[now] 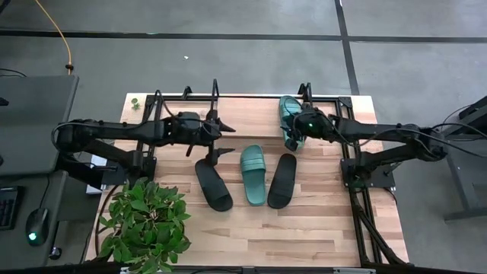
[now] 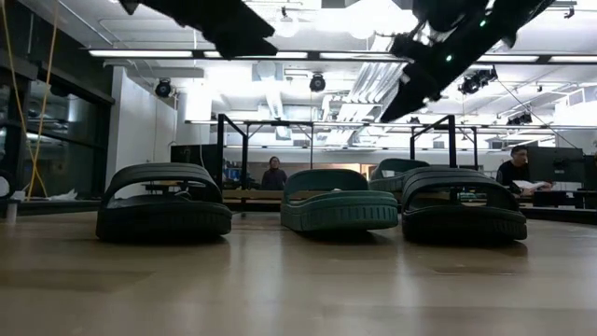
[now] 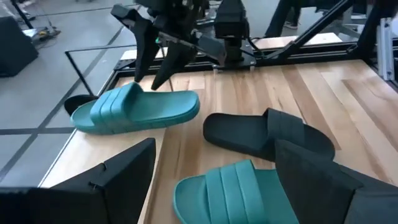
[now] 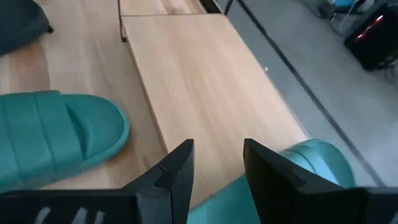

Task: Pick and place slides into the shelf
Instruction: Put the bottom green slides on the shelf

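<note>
I am viewing four slides on the table (image 1: 319,228). Three are lying side by side near the table's centre, soles down. The left black slide (image 1: 213,183) is lying with its long axis running from the far edge toward the near edge, tilted slightly so that its near end is pointing toward the right edge. The middle teal slide (image 1: 254,174) is lying with its long axis almost straight from far to near. The right black slide (image 1: 281,180) is lying just beside it, its near end angled slightly toward the left edge.

The second teal slide (image 1: 290,119) is sitting on the shelf (image 1: 251,114) at the table's far edge, toward the far right corner, with its long axis running far to near. In the left wrist view it (image 3: 137,109) is lying flat on the light board.

I am seeing the right claw (image 1: 297,131) positioned directly over this teal slide, its fingers (image 4: 177,171) standing apart; I cannot tell whether they are touching the slide.

The left claw (image 1: 221,139) is hovering above the table near the far end of the left black slide, fingers spread apart and holding nothing.
</note>
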Robot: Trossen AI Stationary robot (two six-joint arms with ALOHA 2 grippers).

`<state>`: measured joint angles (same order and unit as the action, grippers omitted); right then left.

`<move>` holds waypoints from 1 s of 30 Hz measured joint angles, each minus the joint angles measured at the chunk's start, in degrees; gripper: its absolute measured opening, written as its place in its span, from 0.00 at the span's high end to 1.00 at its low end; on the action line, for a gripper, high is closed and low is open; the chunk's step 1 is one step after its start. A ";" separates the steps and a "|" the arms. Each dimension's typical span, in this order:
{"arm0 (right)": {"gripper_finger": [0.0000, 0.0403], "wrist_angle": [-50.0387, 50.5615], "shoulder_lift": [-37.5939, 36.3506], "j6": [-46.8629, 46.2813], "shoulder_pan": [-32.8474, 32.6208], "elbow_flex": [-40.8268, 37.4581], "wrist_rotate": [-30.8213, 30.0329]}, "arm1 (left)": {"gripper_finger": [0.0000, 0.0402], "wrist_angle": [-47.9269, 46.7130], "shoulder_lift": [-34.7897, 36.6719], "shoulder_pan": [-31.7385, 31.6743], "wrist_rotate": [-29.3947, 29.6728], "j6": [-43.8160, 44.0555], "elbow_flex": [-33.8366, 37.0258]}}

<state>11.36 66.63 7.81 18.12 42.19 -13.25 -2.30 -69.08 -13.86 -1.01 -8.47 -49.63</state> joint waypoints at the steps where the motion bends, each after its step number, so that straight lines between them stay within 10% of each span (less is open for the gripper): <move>1: 0.68 -0.51 0.93 0.00 0.75 0.00 0.08 | 0.22 0.06 0.51 0.08 0.55 0.02 0.98; 30: 0.68 -12.48 13.40 2.30 6.65 0.04 -7.66 | 0.22 1.90 1.68 0.38 2.10 4.13 2.50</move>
<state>-1.13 80.03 10.11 24.77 42.24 -20.91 -0.40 -67.40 -13.47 1.09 -4.35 -47.13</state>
